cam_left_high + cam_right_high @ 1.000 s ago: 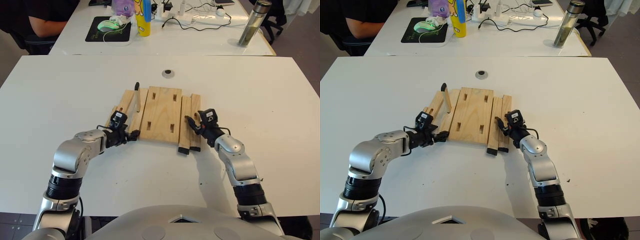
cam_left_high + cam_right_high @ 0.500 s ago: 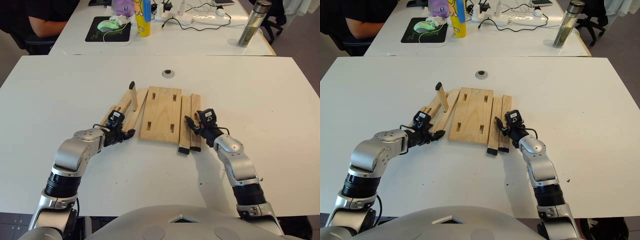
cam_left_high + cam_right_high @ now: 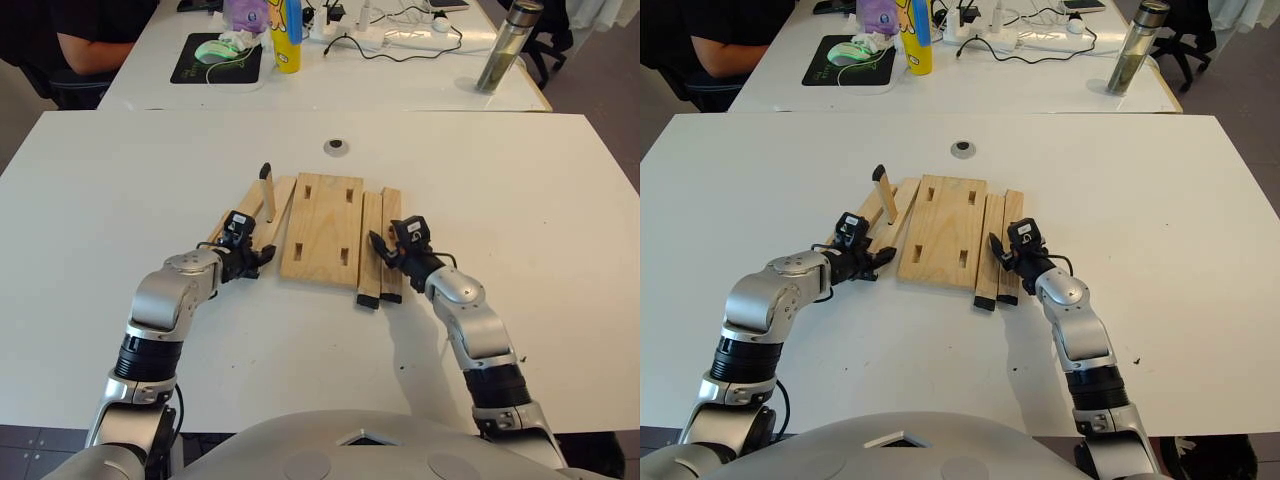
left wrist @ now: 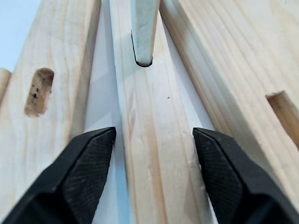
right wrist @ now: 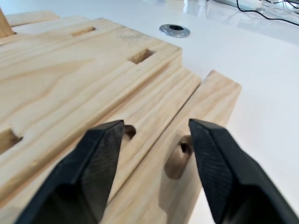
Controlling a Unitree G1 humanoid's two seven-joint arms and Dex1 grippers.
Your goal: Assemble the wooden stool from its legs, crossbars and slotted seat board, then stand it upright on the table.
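Squarely inside left gripper (image 4: 154, 135): wooden leg (image 4: 140, 93), unclamped.

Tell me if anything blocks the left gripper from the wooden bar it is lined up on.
Nothing visible does. The left gripper is open, with a finger on each side of the wooden bar. The upright stick stands farther along that bar, beyond the fingertips.

I can read nothing here. The white sticker (image 3: 238, 221) above my left fingers (image 4: 88, 172) and the second sticker (image 3: 416, 229) above my right fingers (image 5: 100, 158) bear marks too small to make out, as does the print on the yellow bottle (image 3: 289, 38) on the far surface (image 3: 400, 85).
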